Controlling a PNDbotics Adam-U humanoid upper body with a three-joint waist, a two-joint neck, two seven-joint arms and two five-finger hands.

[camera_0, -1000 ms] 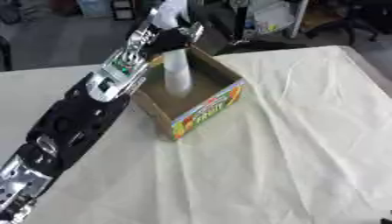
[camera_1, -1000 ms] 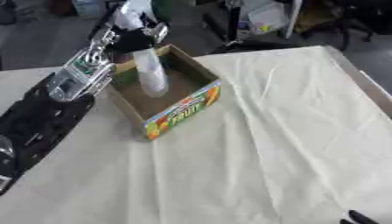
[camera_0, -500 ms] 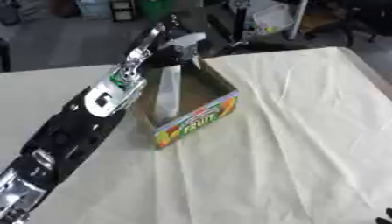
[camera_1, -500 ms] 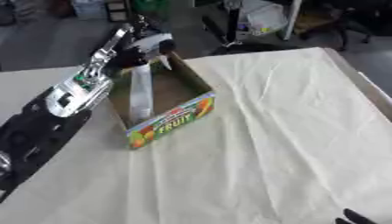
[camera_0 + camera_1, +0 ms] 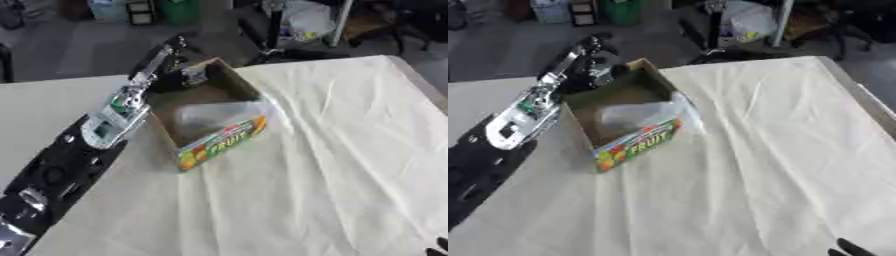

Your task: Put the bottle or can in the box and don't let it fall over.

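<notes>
A cardboard box [image 5: 210,112] with a bright fruit label on its near wall sits on the cloth-covered table [image 5: 332,165], toward the far left. Inside it a pale, translucent bottle [image 5: 219,114] shows as a blurred shape stretched across the box floor and up against the right wall. It looks tipped over or leaning hard rather than upright, though the blur makes this uncertain. If so, the part of the task about keeping it standing appears to have gone wrong.

The left hand [image 5: 592,67] reaches in along the left arm [image 5: 96,140] and sits at the far left corner of the box, above or just over its rim. It is apart from the bottle as far as can be seen. Its dark fingers merge with the shadowed inside of the box, so I cannot tell whether they are spread or curled, and they do not seem to hold anything. Its place at the rim fits a hand that has just lowered something into the box from above.

Of the right hand [image 5: 846,248] only dark fingertips show at the near right corner, idle and well apart from the box, so its state cannot be told either.

The next sensible move would be to check the bottle and, if it lies down, right it.
</notes>
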